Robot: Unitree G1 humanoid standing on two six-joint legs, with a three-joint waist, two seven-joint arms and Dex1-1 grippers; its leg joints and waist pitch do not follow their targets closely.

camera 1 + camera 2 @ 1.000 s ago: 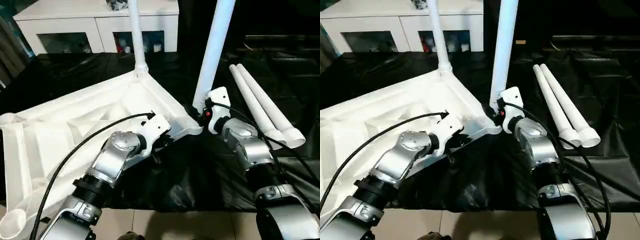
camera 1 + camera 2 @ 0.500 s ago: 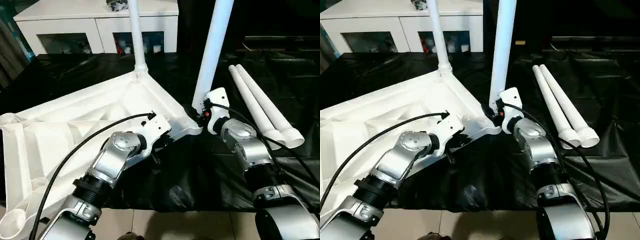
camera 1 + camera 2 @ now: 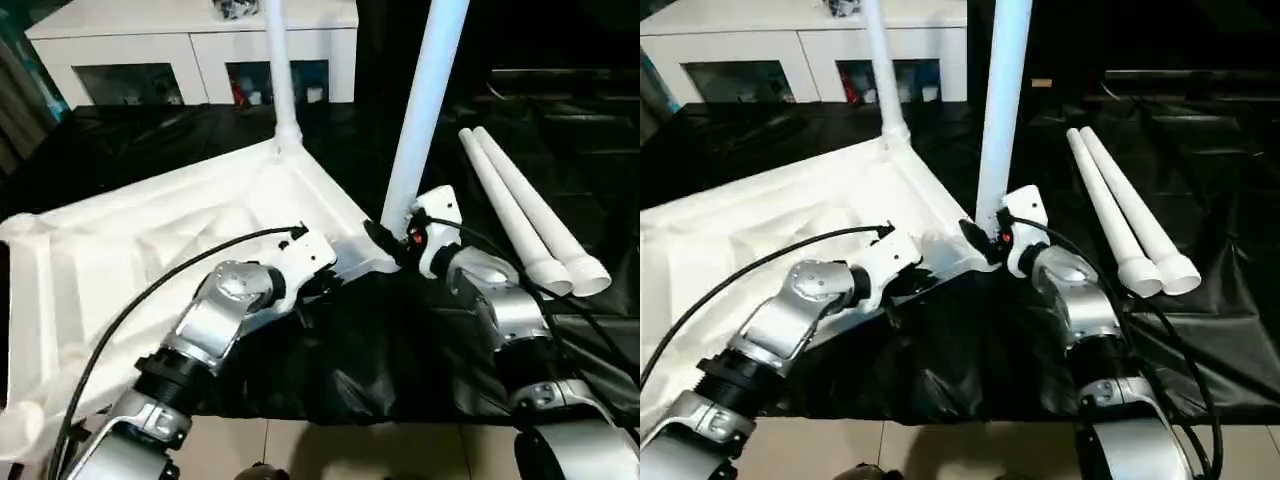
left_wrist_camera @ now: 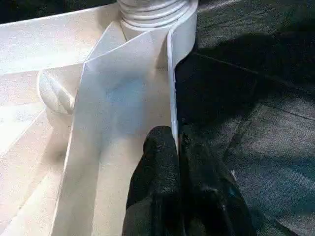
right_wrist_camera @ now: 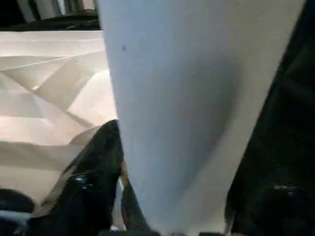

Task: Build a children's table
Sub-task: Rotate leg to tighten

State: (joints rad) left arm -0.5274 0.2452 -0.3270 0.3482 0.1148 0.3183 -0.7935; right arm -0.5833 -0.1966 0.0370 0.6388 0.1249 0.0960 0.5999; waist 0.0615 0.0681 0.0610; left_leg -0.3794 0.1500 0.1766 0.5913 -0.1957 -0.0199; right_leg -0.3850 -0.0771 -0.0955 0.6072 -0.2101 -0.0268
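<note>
Children's table, part-built: white top (image 3: 150,260) lies ribbed underside up on the black-draped tabletop (image 3: 600,170). Two legs stand in corner sockets, the far leg (image 3: 280,70) and the near leg (image 3: 425,100); two spare legs (image 3: 525,215) lie loose well to the right, so about half the fitting remains. Left pincer (image 4: 177,162) is clenched on the top's thin edge wall. Right pincer (image 5: 172,211) straddles the near leg's base, fingers either side; whether it grips or has let go cannot be told. Leg tops are cut off.
</note>
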